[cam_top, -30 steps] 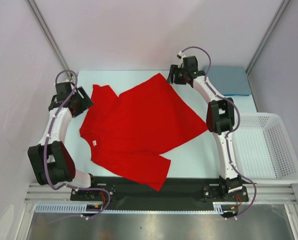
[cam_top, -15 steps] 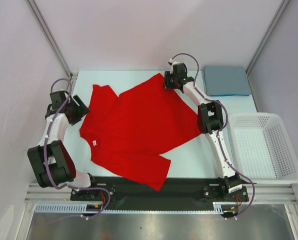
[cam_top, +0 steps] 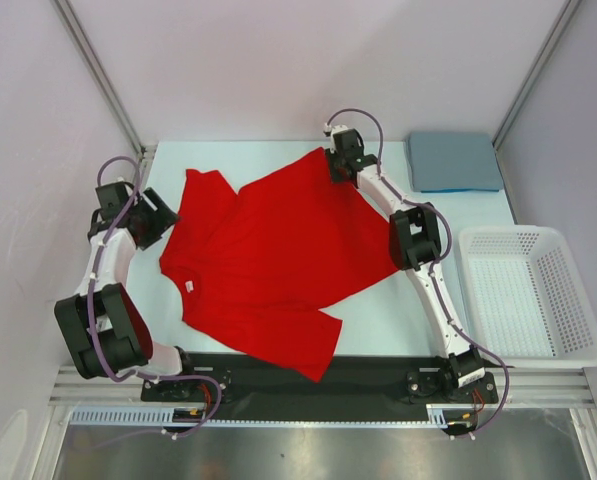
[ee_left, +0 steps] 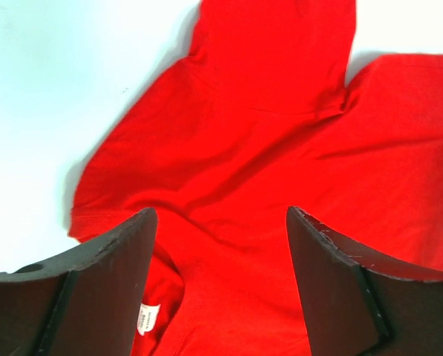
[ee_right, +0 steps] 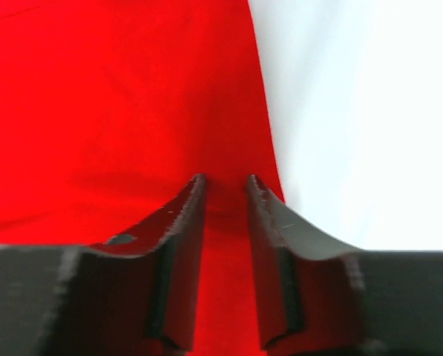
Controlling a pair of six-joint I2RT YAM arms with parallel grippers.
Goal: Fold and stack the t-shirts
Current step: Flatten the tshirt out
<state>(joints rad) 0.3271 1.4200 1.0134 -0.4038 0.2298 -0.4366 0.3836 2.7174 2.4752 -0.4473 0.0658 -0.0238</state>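
Jaws first: left gripper (cam_top: pixel 164 214) is standing wide apart with nothing in it. Right gripper (cam_top: pixel 330 166) is showing only a narrow slot, and I cannot tell if it is pinching cloth.

Top view: red t-shirt (cam_top: pixel 278 250) is lying spread but skewed on the table (cam_top: pixel 398 315), neck left, hem right. Left gripper is sitting at the shirt's left edge by the shoulder. Right gripper is sitting on the far hem corner. Blue t-shirt (cam_top: pixel 453 162) is lying folded at far right, well apart. Basket (cam_top: pixel 534 233) is sitting at the right.

Left wrist view: fingers (ee_left: pixel 110 274) are hanging over the shoulder area, neck label (ee_left: pixel 147 317) by the left one, sleeve (ee_left: pixel 273 52) lying flat beyond.

Right wrist view: fingertips (ee_right: pixel 195 194) are pointing at red cloth just inside its right edge, bare table right beside.

Looks like the grab before the first fold. To do it well:
- right bites the hem corner fully and confirms the grip before lifting
- left takes the shoulder edge, not the collar or label
- both lift low and together, keeping the cloth taut so the crease is landing straight
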